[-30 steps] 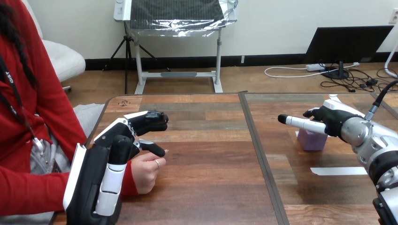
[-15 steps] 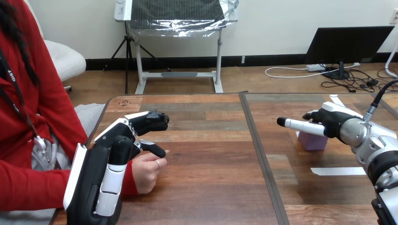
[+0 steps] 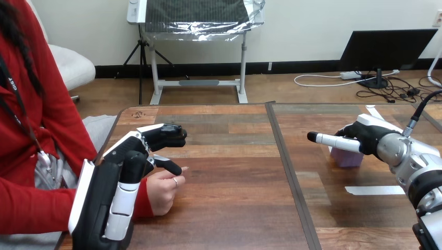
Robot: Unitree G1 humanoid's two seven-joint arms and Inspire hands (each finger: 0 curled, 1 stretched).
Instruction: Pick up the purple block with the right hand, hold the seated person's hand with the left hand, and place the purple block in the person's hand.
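As R hand point(image 3: 367, 136) overhangs purple block point(image 3: 346, 157), L hand point(image 3: 112, 192) sits raised.

Wears white shells on the black left hand point(image 3: 104, 200); has a black right hand point(image 3: 365, 136) on a round silver forearm point(image 3: 410, 156).

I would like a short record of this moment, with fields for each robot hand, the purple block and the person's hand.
purple cube-shaped block: on the brown wooden table, right side, partly covered by the right hand
right hand: at the block; grasp not discernible
left hand: open, over the person's wrist
person's hand: closed, resting on the table, left side
white tape strip: flat on the table, nearer than the block
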